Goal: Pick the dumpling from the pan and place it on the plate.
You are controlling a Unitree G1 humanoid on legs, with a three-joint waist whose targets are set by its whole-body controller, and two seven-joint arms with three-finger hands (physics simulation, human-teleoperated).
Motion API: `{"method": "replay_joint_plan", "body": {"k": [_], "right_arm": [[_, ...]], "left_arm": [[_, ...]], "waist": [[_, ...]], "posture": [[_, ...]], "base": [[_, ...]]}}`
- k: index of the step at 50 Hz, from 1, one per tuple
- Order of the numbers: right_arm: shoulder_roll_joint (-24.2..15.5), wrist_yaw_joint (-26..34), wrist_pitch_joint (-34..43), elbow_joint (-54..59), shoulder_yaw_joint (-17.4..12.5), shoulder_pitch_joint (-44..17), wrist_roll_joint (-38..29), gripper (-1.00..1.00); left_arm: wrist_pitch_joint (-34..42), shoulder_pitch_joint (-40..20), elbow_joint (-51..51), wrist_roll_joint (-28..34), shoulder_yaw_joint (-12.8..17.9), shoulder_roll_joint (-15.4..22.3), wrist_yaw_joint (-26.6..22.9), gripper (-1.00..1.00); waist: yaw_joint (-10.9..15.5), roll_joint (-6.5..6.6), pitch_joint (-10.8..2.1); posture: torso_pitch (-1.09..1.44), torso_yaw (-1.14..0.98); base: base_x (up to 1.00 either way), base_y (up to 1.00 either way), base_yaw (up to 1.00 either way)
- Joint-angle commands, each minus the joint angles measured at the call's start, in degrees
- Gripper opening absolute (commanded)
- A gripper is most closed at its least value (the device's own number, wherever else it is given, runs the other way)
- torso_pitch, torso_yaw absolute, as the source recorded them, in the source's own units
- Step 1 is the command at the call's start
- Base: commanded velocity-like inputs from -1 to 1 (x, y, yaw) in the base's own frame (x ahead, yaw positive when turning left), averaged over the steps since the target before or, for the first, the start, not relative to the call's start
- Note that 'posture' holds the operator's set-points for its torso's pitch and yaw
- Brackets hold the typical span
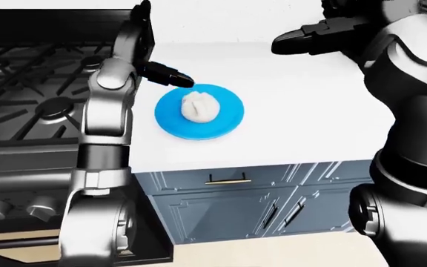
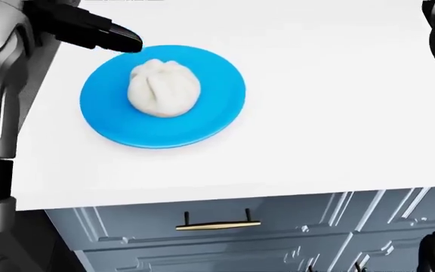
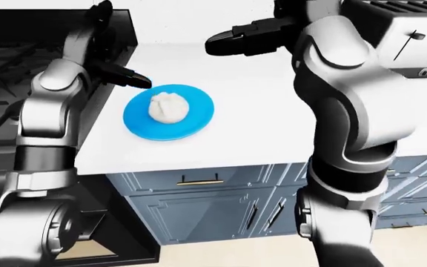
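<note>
White bench [image 2: 338,113] with blue plate [image 2: 218,113]; dumpling [image 2: 163,88] resting on plate. Left hand [image 2: 100,31] open, empty, just beside plate. Right hand [image 1: 310,36] open, well apart.

Dumpling on plate, fingers of both hands apart from it.

The dumpling [image 2: 163,88] sits on the plate [image 2: 210,122], near its middle in the head view, and the plate rests on the surface [image 2: 338,124]. The left hand's fingers [image 2: 116,37] hover just above the plate's upper-left rim, clear of the dumpling, which lies to their lower right. The right hand's fingers [image 1: 303,40] hang well apart, up and right of the plate in the left-eye view. The stove [image 1: 28,83] lies left of the left fingers; the cabinet drawers [image 2: 225,238] stand below the surface's near edge.
</note>
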Motion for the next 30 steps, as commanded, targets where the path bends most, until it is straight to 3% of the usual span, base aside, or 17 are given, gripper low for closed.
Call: {"method": "replay_joint_plan", "body": {"k": [1, 10, 21, 30], "right_arm": [[0.06, 2.23, -2.58, 0.26, -0.32, -2.41, -4.18, 1.00], [4.55, 5.68, -9.80, 7.59, -0.39, -5.48, -11.68, 1.00], [6.17, 10.41, -22.17, 12.79, 3.13, -4.12, -23.73, 1.00], [7.85, 11.92, -29.41, 15.37, 1.51, -6.16, -27.88, 1.00]], "left_arm": [[-1.06, -2.08, -2.05, -0.59, 0.17, 0.80, 1.42, 1.00], [1.07, -4.78, -2.36, -4.44, 1.93, 2.01, 8.75, 1.00], [-0.72, -5.58, -2.48, -8.40, 2.15, 3.41, 14.48, 1.00], [-5.55, -5.51, -2.76, -10.56, 2.40, 3.37, 16.90, 1.00]], "waist": [[0.00, 0.16, -1.69], [-0.20, 0.79, -1.68], [-0.45, 1.27, -1.72], [-0.57, 1.44, -1.66]], "posture": [[0.00, 0.00], [0.00, 0.00], [0.00, 0.00], [0.00, 0.00]], "base": [[0.00, 0.00, 0.00], [0.00, 0.00, 0.00], [0.00, 0.00, 0.00], [0.00, 0.00, 0.00]]}}
